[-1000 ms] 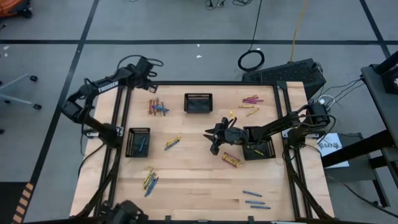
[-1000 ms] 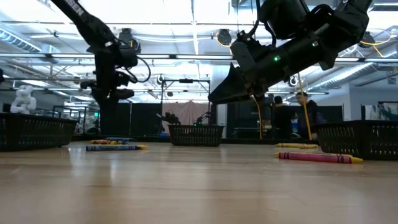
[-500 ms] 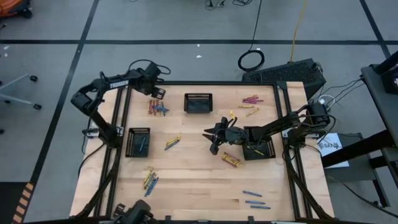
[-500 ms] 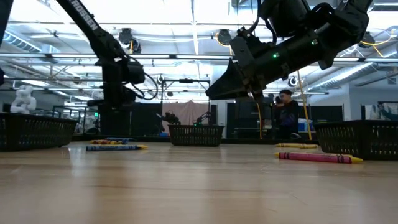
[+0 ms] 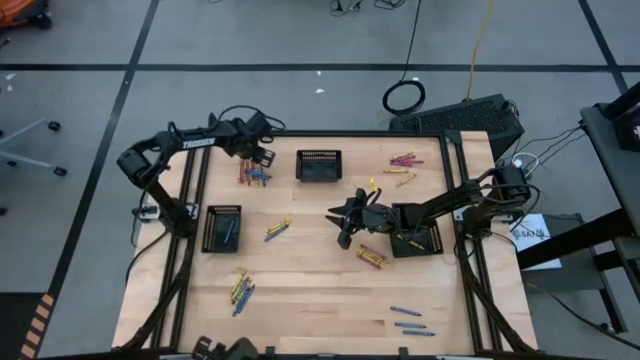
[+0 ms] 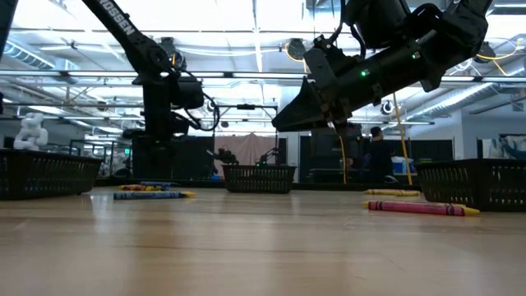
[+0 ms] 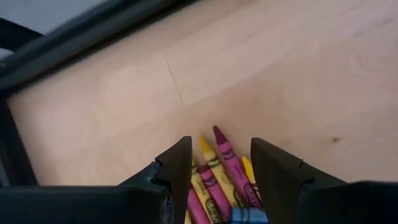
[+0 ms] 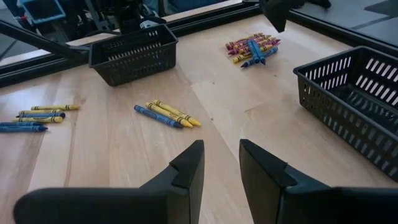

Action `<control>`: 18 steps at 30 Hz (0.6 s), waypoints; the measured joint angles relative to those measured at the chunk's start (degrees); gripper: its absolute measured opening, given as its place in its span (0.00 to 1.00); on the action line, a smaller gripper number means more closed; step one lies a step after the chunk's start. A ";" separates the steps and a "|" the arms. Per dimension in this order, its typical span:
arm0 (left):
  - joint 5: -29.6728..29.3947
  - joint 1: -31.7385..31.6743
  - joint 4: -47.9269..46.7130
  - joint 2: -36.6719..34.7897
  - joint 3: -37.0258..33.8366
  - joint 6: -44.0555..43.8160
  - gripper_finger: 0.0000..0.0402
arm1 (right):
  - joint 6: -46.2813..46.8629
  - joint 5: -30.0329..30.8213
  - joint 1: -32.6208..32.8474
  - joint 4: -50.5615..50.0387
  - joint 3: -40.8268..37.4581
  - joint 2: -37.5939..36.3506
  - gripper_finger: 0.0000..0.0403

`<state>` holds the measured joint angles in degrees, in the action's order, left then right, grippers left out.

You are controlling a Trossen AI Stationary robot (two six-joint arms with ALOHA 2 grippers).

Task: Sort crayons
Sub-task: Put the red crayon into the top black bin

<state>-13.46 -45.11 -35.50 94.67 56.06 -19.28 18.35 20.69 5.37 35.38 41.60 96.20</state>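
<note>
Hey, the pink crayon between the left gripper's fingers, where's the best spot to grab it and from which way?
Probably mid-shaft, coming straight down. The pink crayon lies flat in a tight pile, yellow crayons touching either side, so the open left gripper should straddle its width; neighbours may come along.

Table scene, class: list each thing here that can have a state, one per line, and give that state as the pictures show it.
left gripper: open, over the mixed crayon pile at the table's far left.
right gripper: open, empty, above mid-table.
left basket: upright, one blue crayon inside.
far basket: upright, contents not discernible.
right basket: upright, partly hidden by the right arm.
loose crayons: lying flat in scattered clusters.
</note>
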 joint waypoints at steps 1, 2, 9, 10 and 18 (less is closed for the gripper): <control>0.05 0.16 0.50 0.00 -0.50 -0.71 0.39 | 0.00 0.00 0.00 0.00 0.00 0.00 0.21; 0.05 0.27 1.01 0.00 -1.02 -1.34 0.39 | 0.00 0.00 0.00 0.00 0.00 0.00 0.21; 0.06 0.25 4.90 0.00 -2.72 -3.01 0.39 | 0.46 -0.02 0.00 0.06 0.00 0.00 0.21; 0.08 0.25 5.43 0.00 -2.72 -3.50 0.39 | 0.46 -0.02 0.00 0.14 0.00 0.00 0.21; 1.63 0.25 6.48 1.81 -2.72 -5.53 0.39 | 0.46 -0.03 0.00 0.87 0.00 -0.02 0.21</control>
<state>-11.83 -44.86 -29.02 96.49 53.34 -24.81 18.81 20.66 5.37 36.25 41.60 96.18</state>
